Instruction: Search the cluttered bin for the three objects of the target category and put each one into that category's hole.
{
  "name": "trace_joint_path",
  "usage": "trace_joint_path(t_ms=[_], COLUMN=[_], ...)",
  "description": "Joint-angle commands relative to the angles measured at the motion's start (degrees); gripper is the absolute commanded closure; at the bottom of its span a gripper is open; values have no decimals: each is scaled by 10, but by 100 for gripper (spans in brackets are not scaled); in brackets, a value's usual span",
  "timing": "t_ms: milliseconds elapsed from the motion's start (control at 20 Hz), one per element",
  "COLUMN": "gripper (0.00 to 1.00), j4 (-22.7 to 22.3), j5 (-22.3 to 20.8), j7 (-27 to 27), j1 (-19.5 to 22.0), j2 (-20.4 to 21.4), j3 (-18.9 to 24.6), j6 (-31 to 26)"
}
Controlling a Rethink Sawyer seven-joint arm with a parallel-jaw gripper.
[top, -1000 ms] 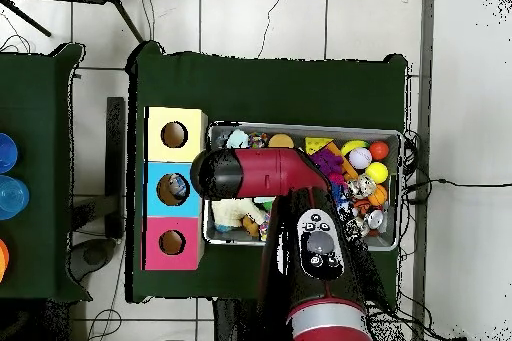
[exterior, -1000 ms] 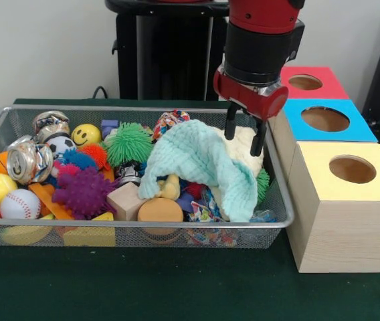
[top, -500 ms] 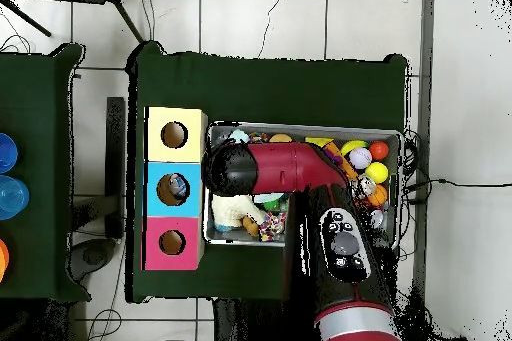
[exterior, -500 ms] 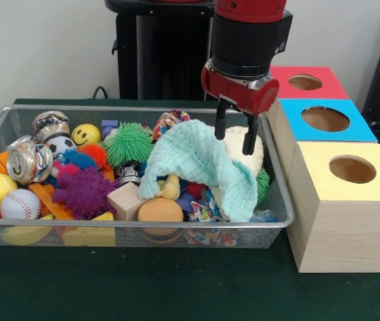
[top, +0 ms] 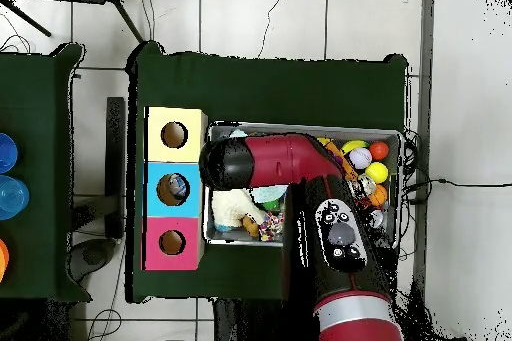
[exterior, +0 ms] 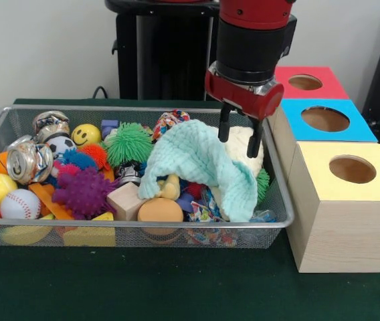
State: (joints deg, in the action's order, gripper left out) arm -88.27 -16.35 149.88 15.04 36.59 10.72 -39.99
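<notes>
Even, soft indoor light fills the front view, with only faint shadows under the wire mesh bin (exterior: 270, 221) at the lower centre of the frame. The crushed silver can (exterior: 28, 160) at the left carries small glints. The dark green tablecloth (exterior: 176, 287) along the bottom stays dim and featureless.

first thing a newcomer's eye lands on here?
Probably the red and black arm's tool, open, hanging just above the pale green cloth and cream plush at the wire bin's right end in the front view. Next, the packed toys at the bin's left: a purple spiky ball, a baseball, a crushed can. Beside the bin, on its right, stands a row of red, blue and yellow boxes, each with a round hole on top.
</notes>
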Motion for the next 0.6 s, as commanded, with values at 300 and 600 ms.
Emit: trace_joint_path(t_ms=[300, 600], gripper=[0, 0], j4=[134, 168], j5=[-20, -16], j7=[-99, -78], j1=[-28, -40], j2=[-70, -89], j3=[52, 40], j6=[-113, -114])
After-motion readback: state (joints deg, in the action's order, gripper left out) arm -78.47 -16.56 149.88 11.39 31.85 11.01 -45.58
